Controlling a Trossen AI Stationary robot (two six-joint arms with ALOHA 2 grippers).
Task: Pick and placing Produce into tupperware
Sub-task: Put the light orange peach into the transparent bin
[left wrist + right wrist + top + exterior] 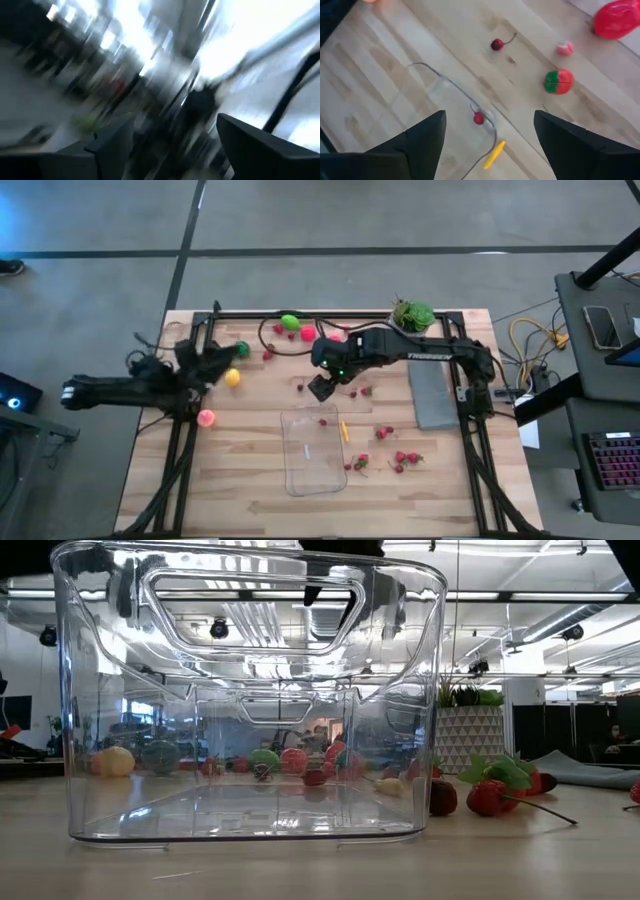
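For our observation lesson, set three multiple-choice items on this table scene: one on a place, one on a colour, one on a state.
1. The small red piece lies: A inside the tupperware; B on the floor; C atop an arm.
2. The slim piece beside its rim is: A blue; B yellow; C white.
3. The right gripper is: A shut on a strawberry; B open, empty; C out of sight.
A: it sits within the rim. B: it shows yellow. B: its fingers stand apart, nothing between.
The left gripper moves at the table's left.
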